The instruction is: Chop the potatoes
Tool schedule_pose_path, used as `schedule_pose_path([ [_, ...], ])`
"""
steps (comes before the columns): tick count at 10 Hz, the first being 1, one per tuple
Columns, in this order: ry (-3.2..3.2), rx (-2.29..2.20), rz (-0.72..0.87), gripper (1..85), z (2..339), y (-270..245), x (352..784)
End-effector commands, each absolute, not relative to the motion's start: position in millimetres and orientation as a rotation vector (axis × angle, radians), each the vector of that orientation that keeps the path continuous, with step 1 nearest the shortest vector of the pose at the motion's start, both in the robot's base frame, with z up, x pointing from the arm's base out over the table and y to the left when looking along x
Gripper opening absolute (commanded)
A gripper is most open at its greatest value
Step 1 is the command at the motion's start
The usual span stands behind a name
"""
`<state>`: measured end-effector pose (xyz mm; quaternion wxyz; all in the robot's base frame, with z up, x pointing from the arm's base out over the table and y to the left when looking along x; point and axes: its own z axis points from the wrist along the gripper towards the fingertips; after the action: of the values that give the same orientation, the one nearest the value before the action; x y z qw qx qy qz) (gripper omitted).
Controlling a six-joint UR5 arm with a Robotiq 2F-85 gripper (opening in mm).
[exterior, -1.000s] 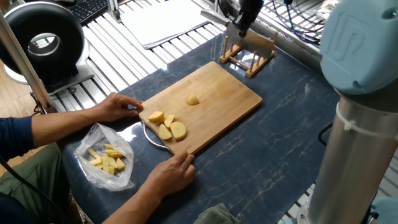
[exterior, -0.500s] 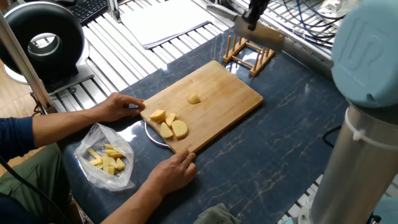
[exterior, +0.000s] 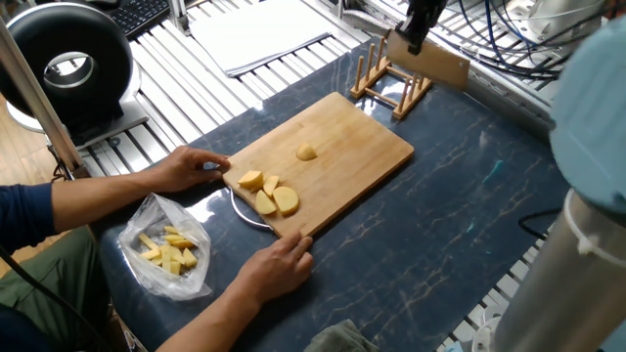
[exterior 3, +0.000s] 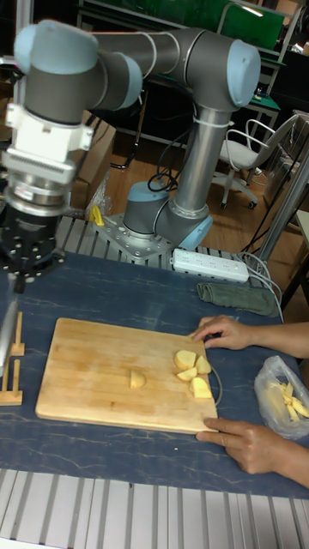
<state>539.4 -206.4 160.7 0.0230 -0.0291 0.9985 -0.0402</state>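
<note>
The potatoes lie on a wooden cutting board (exterior: pixel 362 137): one small chunk (exterior: pixel 306 153) near the middle and a cluster of slices (exterior: pixel 267 194) at the near-left end. In the tall fixed view these are the chunk (exterior 3: pixel 137 378) and the cluster (exterior 3: pixel 190 369). My gripper (exterior: pixel 413 37) hangs at the far edge above a wooden rack (exterior: pixel 391 86), shut on a knife (exterior: pixel 436 65) whose flat blade points down and to the right. In the tall fixed view the gripper (exterior 3: pixel 19 276) is left of the board (exterior 3: pixel 86 377), with the knife (exterior 3: pixel 9 330) hanging below it.
A person's hands (exterior: pixel 186 166) (exterior: pixel 279 269) hold the board's near-left end. A clear plastic bag (exterior: pixel 168 249) of yellow pieces lies left of the board. A metal ring (exterior: pixel 240 213) shows under the board's edge. A black round device (exterior: pixel 68 59) stands far left.
My gripper has moved right along the far edge with the knife, carrying it from over the rack's left side to its right side. The potatoes and hands have barely shifted.
</note>
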Motion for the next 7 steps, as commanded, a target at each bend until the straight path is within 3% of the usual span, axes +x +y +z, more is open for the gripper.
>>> schedule_pose_path([
  [1, 3.058, 0.138, 0.052, 1.0, 153, -147, 529],
  [4, 2.992, 0.101, 0.073, 1.0, 143, -131, 547],
  [7, 2.975, -0.054, -0.062, 1.0, 136, -155, 565],
])
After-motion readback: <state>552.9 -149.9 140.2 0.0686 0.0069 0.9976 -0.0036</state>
